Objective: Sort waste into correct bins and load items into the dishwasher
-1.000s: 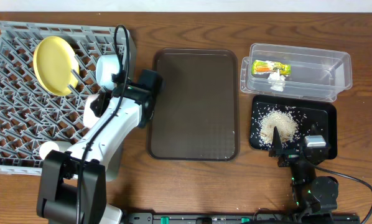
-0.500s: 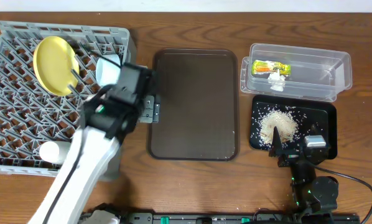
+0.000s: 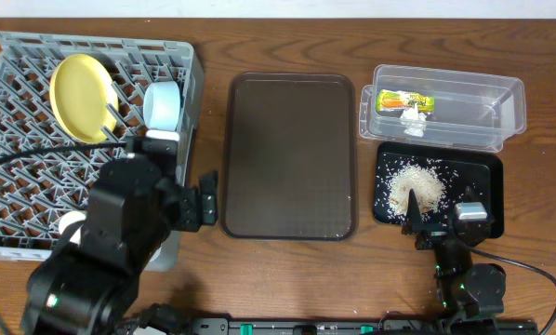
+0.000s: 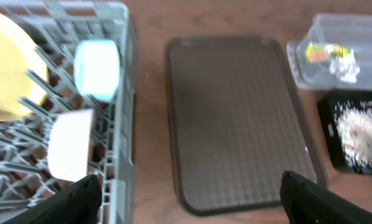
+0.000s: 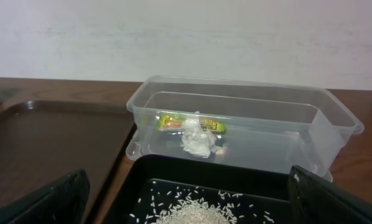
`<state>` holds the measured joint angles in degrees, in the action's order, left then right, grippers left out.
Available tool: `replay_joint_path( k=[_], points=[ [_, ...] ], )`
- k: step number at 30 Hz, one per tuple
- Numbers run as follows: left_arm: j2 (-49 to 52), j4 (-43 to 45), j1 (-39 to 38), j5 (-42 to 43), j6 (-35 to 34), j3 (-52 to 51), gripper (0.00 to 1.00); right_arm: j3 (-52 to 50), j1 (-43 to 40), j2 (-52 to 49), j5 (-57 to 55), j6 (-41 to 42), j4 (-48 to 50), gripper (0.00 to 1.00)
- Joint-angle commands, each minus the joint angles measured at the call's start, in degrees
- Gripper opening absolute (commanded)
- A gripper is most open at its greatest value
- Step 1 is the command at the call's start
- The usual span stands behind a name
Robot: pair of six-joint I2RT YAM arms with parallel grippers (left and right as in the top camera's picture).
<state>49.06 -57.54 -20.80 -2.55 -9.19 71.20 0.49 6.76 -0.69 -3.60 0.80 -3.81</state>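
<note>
The grey dishwasher rack [image 3: 36, 177] holds the yellow plate [image 3: 81, 97] on edge, the light blue bowl [image 3: 164, 102] beside it and a white bowl [image 4: 71, 152] nearer the front. My left gripper [image 3: 204, 200] hangs open and empty over the gap between the rack and the brown tray, fingertips [image 4: 74, 199] wide apart. In the clear tub [image 3: 464, 93] lie the green-and-orange wrapper [image 3: 406, 100] and a white scrap [image 5: 197, 140]. Rice crumbs [image 3: 416, 186] are piled in the black tray [image 3: 483, 172]. My right gripper [image 3: 441, 216] rests open at that tray's near edge.
A large dark brown serving tray [image 3: 292, 154] lies bare in the middle, between the rack and the two bins. The left arm's bulk [image 3: 111, 242] covers the rack's front right corner. Cables run along the table's front edge.
My left gripper opened, let go of the white bowl in the rack, and drew back toward the table's front. The right arm stayed still.
</note>
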Motion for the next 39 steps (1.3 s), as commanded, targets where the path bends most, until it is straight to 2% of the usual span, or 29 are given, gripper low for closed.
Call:
replay_joint_path(
  k=[1,6,11,16,21,26,39],
  points=[
    [-3.78,1.81,-0.13,-6.34,-0.5,0.74,0.92,-0.17,-0.48,0.31,0.02,-0.44,-0.09,0.99],
    [-6.47,9.09,-0.11,-11.1,-0.42,-1.36,0.93,-0.17,-0.48,0.31,0.02,-0.46,-0.09,0.99],
    [-10.14,25.83,2.01,-10.88,0.46,-11.08,0.93,-0.17,-0.48,0.31,0.02,-0.44,-0.09,0.99],
    [-16.44,40.09,5.27,-4.39,3.93,-24.2,0.93,-0.17,-0.48,0.31,0.02,-0.44,-0.09,0.99],
    [-23.47,46.12,7.93,-1.9,5.38,-35.32,0.94,-0.17,-0.48,0.31,0.02,-0.44,-0.09,0.99],
    [-32.11,50.64,8.26,-1.25,10.51,-45.2,0.94,-0.17,-0.48,0.31,0.02,-0.44,-0.09,0.99],
    [-47.78,60.17,8.24,-0.39,10.64,-64.24,0.94,-0.17,-0.48,0.31,0.02,-0.46,-0.09,0.99]
  ],
)
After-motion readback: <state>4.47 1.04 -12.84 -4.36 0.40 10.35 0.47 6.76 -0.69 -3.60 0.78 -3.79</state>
